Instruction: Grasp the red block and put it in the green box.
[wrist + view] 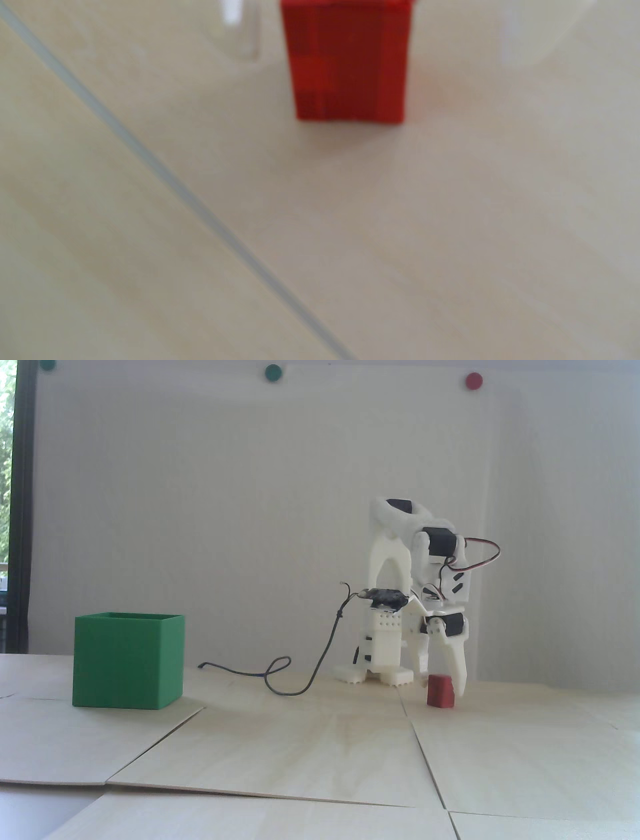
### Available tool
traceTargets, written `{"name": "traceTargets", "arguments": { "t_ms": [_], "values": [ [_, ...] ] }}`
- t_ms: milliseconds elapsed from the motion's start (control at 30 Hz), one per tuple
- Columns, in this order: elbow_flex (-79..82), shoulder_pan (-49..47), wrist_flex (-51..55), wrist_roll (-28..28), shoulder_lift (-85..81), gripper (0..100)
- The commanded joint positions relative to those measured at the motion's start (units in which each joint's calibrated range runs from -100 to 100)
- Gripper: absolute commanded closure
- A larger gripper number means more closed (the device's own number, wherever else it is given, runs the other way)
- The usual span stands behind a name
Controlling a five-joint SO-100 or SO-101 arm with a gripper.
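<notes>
The red block (440,691) stands on the pale wooden table to the right of the arm's base in the fixed view. My gripper (442,688) points down over it, one white finger on each side. The blurred wrist view shows the red block (348,62) at the top centre, between my gripper's (381,57) pale fingers (240,34), with table showing on both sides of it. The gripper is open and I see no contact. The green box (120,670) sits far to the left in the fixed view, its top open.
A thin black cable (280,685) loops over the table between the box and the arm's base (380,655). Seams (420,750) run between the wooden panels. Green and red dots (473,380) are stuck high on the white wall.
</notes>
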Motion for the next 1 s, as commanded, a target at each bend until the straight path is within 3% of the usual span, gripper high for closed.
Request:
{"name": "traceTargets", "arguments": {
  "t_ms": [0, 167, 600, 967],
  "values": [
    [-3.8, -0.4, 0.8, 0.3, -3.0, 89],
    [-3.7, -0.3, 0.8, 0.3, -3.0, 99],
    [-4.3, 0.7, 1.8, 1.5, -3.8, 98],
    [-28.0, 14.5, 24.4, 4.4, -3.8, 98]
  ]
}}
